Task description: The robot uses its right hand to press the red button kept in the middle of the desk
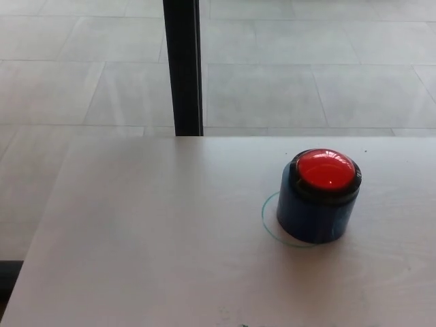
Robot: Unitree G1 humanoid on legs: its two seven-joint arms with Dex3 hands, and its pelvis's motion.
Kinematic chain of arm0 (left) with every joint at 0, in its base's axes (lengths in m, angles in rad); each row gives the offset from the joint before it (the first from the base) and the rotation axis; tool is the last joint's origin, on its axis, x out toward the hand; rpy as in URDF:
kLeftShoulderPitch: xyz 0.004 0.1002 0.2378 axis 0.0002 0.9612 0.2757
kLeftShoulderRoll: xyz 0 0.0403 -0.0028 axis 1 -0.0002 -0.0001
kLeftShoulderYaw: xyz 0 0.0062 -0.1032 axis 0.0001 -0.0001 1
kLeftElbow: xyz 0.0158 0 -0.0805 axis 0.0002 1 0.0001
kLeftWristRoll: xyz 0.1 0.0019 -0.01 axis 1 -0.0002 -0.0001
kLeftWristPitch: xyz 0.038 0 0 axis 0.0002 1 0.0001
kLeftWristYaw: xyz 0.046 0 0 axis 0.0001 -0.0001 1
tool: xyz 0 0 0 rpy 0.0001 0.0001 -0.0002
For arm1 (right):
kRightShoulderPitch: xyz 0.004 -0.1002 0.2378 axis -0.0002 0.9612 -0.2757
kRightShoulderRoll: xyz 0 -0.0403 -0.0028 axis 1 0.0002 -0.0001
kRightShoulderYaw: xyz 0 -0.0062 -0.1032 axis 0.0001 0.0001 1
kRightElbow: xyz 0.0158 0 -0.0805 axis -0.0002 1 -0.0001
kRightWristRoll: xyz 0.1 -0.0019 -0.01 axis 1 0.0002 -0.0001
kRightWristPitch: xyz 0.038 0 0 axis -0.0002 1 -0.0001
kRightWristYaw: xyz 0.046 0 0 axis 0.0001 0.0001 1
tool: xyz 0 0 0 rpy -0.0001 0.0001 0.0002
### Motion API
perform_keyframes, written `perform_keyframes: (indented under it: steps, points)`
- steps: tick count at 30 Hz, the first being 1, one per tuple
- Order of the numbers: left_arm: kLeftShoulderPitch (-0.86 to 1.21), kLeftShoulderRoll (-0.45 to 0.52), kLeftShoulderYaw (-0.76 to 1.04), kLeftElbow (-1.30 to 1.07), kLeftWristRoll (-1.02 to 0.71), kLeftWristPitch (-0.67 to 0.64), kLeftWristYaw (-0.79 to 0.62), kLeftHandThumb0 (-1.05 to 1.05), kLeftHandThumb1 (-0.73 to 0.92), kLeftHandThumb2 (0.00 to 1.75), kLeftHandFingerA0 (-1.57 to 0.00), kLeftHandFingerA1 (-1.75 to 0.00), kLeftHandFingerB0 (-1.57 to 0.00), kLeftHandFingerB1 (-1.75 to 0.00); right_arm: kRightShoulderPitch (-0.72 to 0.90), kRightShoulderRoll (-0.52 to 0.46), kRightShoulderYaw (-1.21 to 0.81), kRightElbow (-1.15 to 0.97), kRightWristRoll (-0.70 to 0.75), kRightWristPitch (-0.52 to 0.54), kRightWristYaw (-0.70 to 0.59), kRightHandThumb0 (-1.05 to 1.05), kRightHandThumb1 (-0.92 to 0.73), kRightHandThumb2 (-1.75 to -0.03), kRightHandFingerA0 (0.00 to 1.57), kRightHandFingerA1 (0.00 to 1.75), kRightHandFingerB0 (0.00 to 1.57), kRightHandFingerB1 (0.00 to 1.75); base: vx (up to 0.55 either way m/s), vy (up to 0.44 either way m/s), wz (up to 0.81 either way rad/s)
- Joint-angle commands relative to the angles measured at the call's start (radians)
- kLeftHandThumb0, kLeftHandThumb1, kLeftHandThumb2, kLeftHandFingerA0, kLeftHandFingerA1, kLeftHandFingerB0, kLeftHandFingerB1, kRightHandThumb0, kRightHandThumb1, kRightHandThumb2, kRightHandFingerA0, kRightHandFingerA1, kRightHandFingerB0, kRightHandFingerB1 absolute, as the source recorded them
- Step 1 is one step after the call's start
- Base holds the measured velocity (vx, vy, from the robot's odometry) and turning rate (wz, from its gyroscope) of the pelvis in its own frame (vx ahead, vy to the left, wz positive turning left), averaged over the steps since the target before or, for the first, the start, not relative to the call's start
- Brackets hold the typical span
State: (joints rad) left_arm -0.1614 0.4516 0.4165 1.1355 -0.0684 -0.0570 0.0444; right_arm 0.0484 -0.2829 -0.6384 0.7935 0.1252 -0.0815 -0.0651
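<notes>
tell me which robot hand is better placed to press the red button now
Right, probably. Neither robot hand is in view, so it rests on position alone: the red button on its blue base sits right of the desk's middle, the side the right arm enters from.

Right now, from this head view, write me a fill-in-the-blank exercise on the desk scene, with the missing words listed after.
1. The dome of the button is coloured ____.
2. The button sits on a cylindrical base coloured ____.
3. The thin ring drawn on the desk around the base is a ____ in shape.
4. The number of robot hands in view is ____.

Missing words: red; blue; circle; zero.
</notes>
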Motion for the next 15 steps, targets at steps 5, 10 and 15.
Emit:
perform_keyframes:
  steps: [5, 10, 15]
  points:
    - [-0.06, 0.062, 0.136, 0.095, -0.103, -0.005, 0.055, -0.44, 0.69, 1.1, -0.58, -1.53, -0.47, -1.22, -0.153, -0.182, -0.226, -0.03, 0.13, -0.049, -0.171, -0.5, -0.3, -1.45, 1.3, 1.24, 1.1, 0.97, 0.0, 0.0, 0.0]
    - [-0.059, 0.066, 0.131, 0.105, -0.092, -0.012, 0.071, -0.44, 0.69, 1.1, -0.62, -1.57, -0.48, -1.24, -0.253, -0.27, -0.247, -0.006, 0.137, -0.037, -0.206, -0.55, -0.21, -1.37, 1.4, 1.51, 1.22, 1.07, 0.0, 0.0, 0.0]
    - [-0.06, 0.065, 0.137, 0.096, -0.104, -0.006, 0.068, -0.45, 0.69, 1.1, -0.6, -1.61, -0.46, -1.24, -0.512, -0.408, -0.178, -0.017, 0.076, 0.012, -0.314, -0.27, -0.43, -1.19, 1.4, 1.33, 1.46, 1.35, 0.0, 0.0, 0.0]
